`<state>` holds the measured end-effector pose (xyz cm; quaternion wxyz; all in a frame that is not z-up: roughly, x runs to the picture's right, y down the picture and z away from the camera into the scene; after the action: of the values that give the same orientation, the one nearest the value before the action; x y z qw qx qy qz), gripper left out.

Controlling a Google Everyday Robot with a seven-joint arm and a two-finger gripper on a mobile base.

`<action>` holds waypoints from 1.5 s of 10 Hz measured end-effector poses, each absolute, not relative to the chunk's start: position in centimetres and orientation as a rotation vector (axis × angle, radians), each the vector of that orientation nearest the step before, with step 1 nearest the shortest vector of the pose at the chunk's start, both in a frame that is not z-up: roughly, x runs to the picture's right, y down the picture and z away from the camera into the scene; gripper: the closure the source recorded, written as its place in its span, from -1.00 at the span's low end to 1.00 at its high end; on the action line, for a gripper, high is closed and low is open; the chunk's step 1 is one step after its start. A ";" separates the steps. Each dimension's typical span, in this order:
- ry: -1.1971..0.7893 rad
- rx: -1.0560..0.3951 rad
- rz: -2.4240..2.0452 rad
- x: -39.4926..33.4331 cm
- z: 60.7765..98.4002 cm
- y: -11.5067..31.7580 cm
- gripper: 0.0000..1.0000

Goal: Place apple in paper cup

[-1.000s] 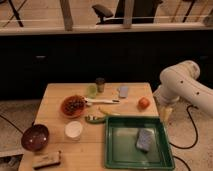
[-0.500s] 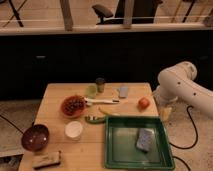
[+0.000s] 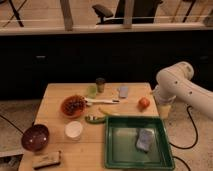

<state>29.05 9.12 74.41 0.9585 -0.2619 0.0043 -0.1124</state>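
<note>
Apple (image 3: 144,103) sits on the wooden worktop (image 3: 55,95) near its right edge, just beyond the far right corner of the green tray (image 3: 114,150). The claw (image 3: 156,98) is at the lower end of the white arm (image 3: 175,80), just to the right of the fruit and well above it. It does not touch the apple; whether the claw is spread or pressed together cannot be told, since the arm's own bulk hides it.

The apple is round and shows no long axis; which way its stem points cannot be made out.

The paper cup (image 3: 73,130) stands upright well to the left, between the orange bowl of dark bits (image 3: 74,105) and the near edge, with a maroon bowl (image 3: 35,137) further left (all three apart from one another). A blue-grey pad (image 3: 145,139) lies in the tray.

Against the frames from a second ago, the arm has drifted leftward toward the apple. The apple, cup and bowls have stayed where they were.
</note>
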 end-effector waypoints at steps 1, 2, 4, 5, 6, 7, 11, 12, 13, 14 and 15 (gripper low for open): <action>0.009 -0.526 -0.240 29.2 74.8 8.9 -0.60; 0.005 -0.524 -0.253 29.2 75.2 8.8 -0.60; 0.000 -0.519 -0.279 29.5 76.0 8.8 -0.60; -0.001 -0.516 -0.289 29.7 76.3 8.8 -0.60; -0.002 -0.514 -0.301 29.8 76.6 8.8 -0.60; -0.004 -0.512 -0.311 29.9 77.0 8.7 -0.60; -0.009 -0.501 -0.356 30.4 78.4 8.7 -0.60; -0.011 -0.498 -0.367 30.5 78.8 8.7 -0.60; -0.014 -0.494 -0.376 30.6 79.1 8.8 -0.60; -0.016 -0.489 -0.386 30.8 79.5 8.9 -0.60; -0.018 -0.486 -0.395 30.8 79.8 8.9 -0.60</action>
<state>30.84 8.91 79.77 0.9514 -0.2388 -0.0088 -0.1942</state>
